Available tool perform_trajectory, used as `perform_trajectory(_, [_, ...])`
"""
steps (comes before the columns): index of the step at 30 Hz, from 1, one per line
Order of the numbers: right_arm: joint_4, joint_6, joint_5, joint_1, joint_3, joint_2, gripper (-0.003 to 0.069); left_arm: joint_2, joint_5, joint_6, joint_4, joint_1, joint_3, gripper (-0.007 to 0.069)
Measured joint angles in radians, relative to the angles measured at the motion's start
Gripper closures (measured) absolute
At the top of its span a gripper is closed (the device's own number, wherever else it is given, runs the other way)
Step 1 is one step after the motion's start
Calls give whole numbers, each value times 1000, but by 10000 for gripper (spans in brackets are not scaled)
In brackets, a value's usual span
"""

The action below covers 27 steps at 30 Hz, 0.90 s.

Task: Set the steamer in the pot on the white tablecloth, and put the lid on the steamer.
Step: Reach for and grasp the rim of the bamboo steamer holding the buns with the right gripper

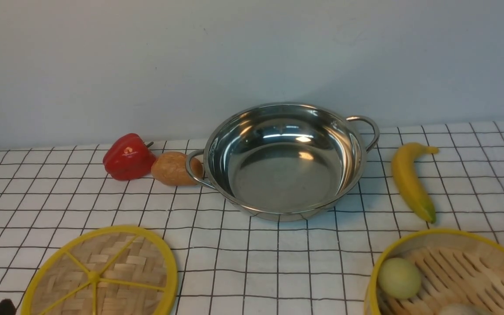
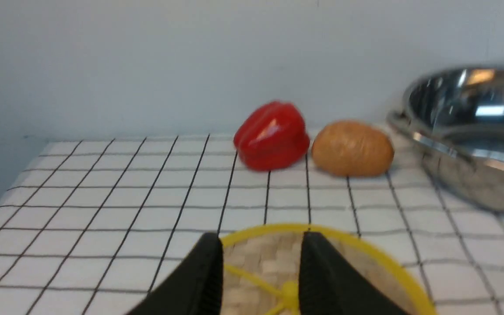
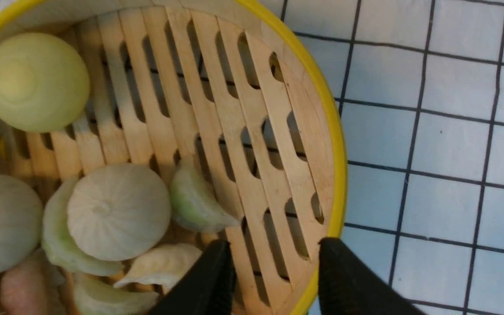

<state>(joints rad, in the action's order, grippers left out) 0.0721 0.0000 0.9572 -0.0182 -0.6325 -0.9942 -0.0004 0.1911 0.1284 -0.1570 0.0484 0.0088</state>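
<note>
Pot (image 1: 284, 166) upright, steamer (image 1: 457, 258) and lid (image 1: 98, 280) flat on white tablecloth (image 1: 262, 262)
Pot shiny steel, nothing inside; steamer slatted, yellow-rimmed, food inside; lid woven, yellow-spoked.

Here the worktop is covered by the white tablecloth (image 1: 262, 258), crossed by a thin black grid, and the back edge is met by a pale wall. At the back, the pot (image 1: 284, 175) is seen resting upright, flanked by a potato (image 1: 173, 169), a red pepper (image 1: 128, 158) and a banana (image 1: 411, 181); nearer, the lid (image 1: 120, 262) is laid flat at left, the steamer (image 1: 453, 267) set at right.
</note>
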Motion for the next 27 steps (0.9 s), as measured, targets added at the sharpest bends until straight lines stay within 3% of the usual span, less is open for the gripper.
perform_trajectory(5, [-16, 0, -29, 0, 0, -84, 239, 0, -98, -15, -69, 0, 0, 382])
perform_trajectory(8, [-47, 0, -54, 0, 0, -139, 218, 0, -142, -31, -97, 0, 0, 382])
perform_trajectory(15, [-120, 30, -59, 0, -28, -246, 214, 0, -119, -146, -190, 0, -12, 382])
perform_trajectory(18, [-166, 57, -62, 0, -55, -286, 214, 0, -39, -147, -187, 0, -32, 382])
perform_trajectory(27, [-179, 66, -102, 0, -97, -432, 267, 193, -23, -128, -180, 0, -37, 382])
